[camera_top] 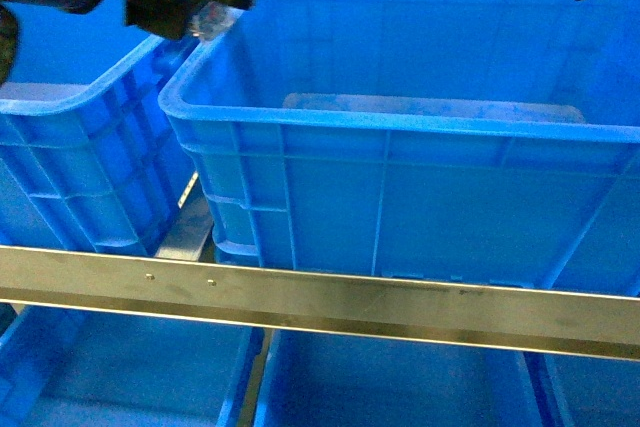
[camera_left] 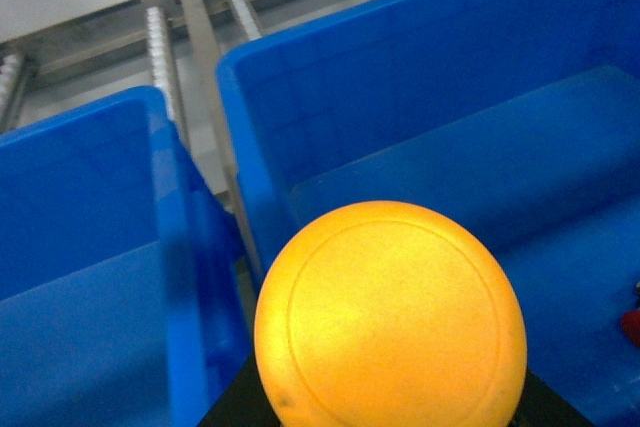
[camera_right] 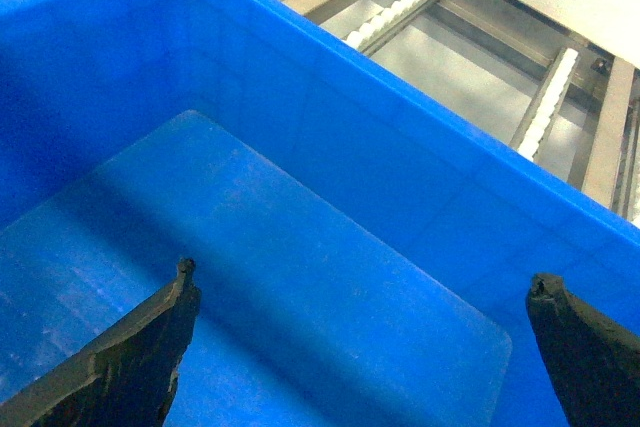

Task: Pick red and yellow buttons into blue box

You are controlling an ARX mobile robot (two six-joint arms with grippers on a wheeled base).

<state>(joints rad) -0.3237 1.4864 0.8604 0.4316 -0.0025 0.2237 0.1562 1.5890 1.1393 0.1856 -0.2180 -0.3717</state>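
Yellow button [camera_left: 390, 317] pinched in left gripper [camera_top: 205, 7], hovering at big blue box [camera_top: 400, 127] left rim. Carry it further inward past the wall before releasing. Right gripper [camera_right: 365, 292] spread wide, empty, above box floor. Red speck at box's right edge, unclear.

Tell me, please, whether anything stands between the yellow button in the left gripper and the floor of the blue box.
The box's left wall does. The yellow button is held above the left rim of the blue box, and the box floor below and to the right is bare, apart from something red at the frame's right edge.
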